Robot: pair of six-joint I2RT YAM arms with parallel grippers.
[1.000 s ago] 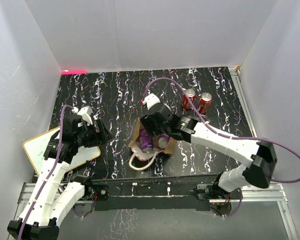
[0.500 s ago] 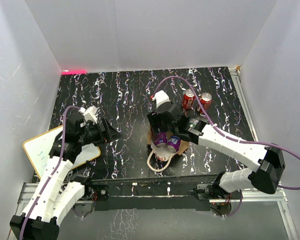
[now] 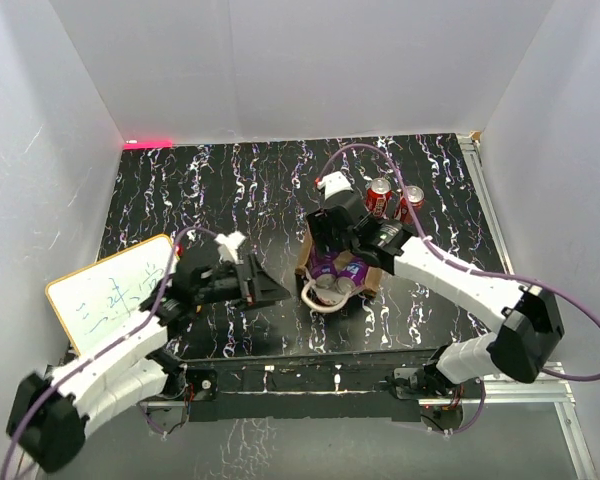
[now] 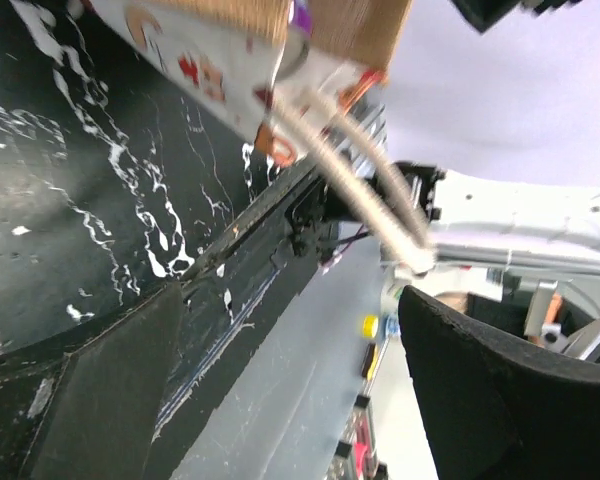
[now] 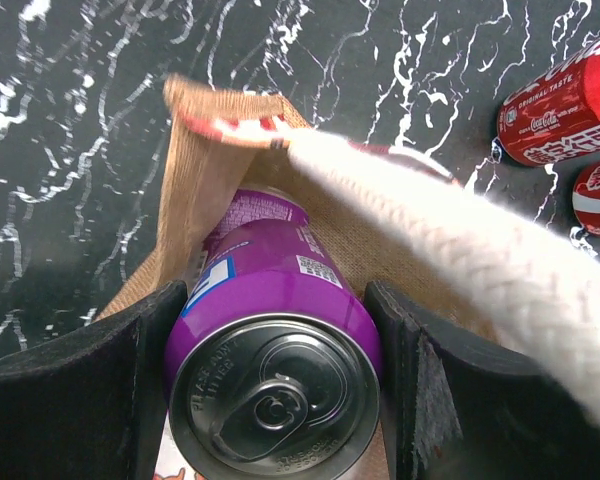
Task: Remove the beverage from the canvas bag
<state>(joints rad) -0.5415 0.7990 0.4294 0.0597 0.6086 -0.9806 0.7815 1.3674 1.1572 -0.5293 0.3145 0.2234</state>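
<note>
The canvas bag (image 3: 365, 282) lies on the black table just right of the middle, its mouth toward the near edge; it also shows in the right wrist view (image 5: 195, 170) and at the top of the left wrist view (image 4: 355, 30). Its white rope handle (image 3: 313, 300) hangs at the mouth, and a handle crosses the right wrist view (image 5: 460, 250). Two purple cans (image 3: 326, 268) sit in it. My right gripper (image 5: 275, 295) reaches into the bag, one finger on each side of a purple can (image 5: 275, 350). My left gripper (image 3: 268, 285) is open and empty, left of the bag.
Two red cans (image 3: 378, 198) (image 3: 410, 200) stand behind the bag to the right; they also show in the right wrist view (image 5: 570, 100). A white board with an orange rim (image 3: 110, 295) lies at the near left. The table's front rail (image 4: 280, 240) runs under my left gripper.
My right arm has drawn the bag and its cans to the right and farther back. My left arm has swung right, off the white board, toward the bag.
</note>
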